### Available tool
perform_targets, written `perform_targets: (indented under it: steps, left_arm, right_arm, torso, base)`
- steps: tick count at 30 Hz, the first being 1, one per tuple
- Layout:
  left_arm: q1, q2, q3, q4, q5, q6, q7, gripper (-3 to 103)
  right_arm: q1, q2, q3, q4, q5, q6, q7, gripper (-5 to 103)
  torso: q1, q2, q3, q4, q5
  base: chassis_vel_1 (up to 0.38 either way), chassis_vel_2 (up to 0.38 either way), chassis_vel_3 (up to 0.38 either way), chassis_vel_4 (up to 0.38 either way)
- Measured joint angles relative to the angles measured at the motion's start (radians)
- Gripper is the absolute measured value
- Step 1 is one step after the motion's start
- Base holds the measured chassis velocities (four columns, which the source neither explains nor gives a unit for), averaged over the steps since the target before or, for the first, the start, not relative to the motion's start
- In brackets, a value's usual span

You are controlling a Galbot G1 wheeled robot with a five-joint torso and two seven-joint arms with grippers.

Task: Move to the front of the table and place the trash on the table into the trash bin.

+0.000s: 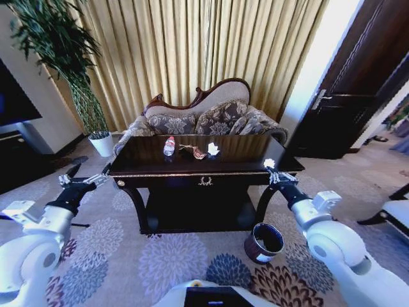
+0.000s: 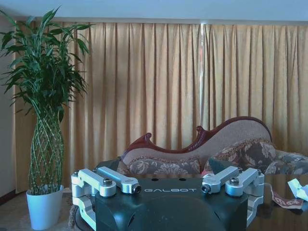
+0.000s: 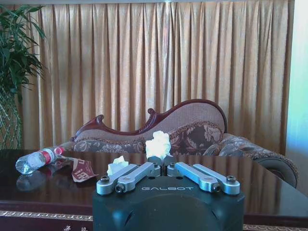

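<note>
1. We face the dark glossy table [image 1: 204, 167] at the centre of the head view, a patterned sofa [image 1: 204, 118] and gold curtains [image 1: 204, 45] behind it.
2. The trash lies in a row on the tabletop: a clear bottle [image 1: 169, 146] with a red cap to the left, a brownish-red wrapper [image 1: 193, 152] in the middle, and a crumpled white paper [image 1: 213, 149] to the right.
3. In the right wrist view, the bottle [image 3: 36, 160] lies on its side at centre left, the wrapper [image 3: 83, 169] just beside it, and the paper [image 3: 158, 143] sits left of centre frame, beside the wrapper.
4. The trash bin [image 1: 264, 242], a round maroon bucket, stands on the floral carpet [image 1: 160, 262] at lower right of the head view, near the table's right front leg.
5. Our left gripper [image 1: 84, 178] hovers at centre left, off the table's left front corner, fingers spread and holding nothing.
6. Our right gripper [image 1: 273, 173] hovers by the table's right front corner; its fingers [image 3: 130, 176] are shut, holding a piece of crumpled white paper.
7. A tall potted plant [image 1: 64, 64] in a white pot stands at upper left.
</note>
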Motion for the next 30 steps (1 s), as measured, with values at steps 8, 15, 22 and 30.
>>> perform_targets:
  steps: [8,15,22,30]
  left_arm:
    - [0.003,-0.009,0.004,0.002,-0.002,-0.005,0.0,100]
    - [0.007,-0.011,0.004,0.002,-0.004,-0.019,0.001,100]
    - [0.01,-0.016,0.001,-0.009,-0.014,-0.033,0.002,100]
    - [0.013,-0.025,0.006,-0.018,-0.018,-0.038,0.003,100]
  right_arm:
    - [-0.004,0.013,-0.019,-0.022,-0.018,0.02,-0.002,2]
    - [-0.007,0.038,-0.062,-0.077,-0.044,0.029,-0.003,2]
    - [0.082,0.083,-0.167,-0.379,-0.077,0.02,-0.009,2]
    - [0.251,0.09,-0.279,-0.742,-0.108,0.025,-0.032,2]
  torso:
    - [0.0,0.0,0.0,0.0,-0.0001]
    - [0.0,0.0,0.0,0.0,-0.0002]
    - [0.0,0.0,0.0,0.0001,0.0001]
    - [0.0,0.0,0.0,0.0001,0.0001]
  base:
    - [0.076,-0.07,-0.073,0.069]
    - [0.034,-0.026,-0.028,0.04]
    - [0.0,0.0,0.0,0.0]
    - [0.0,0.0,0.0,0.0]
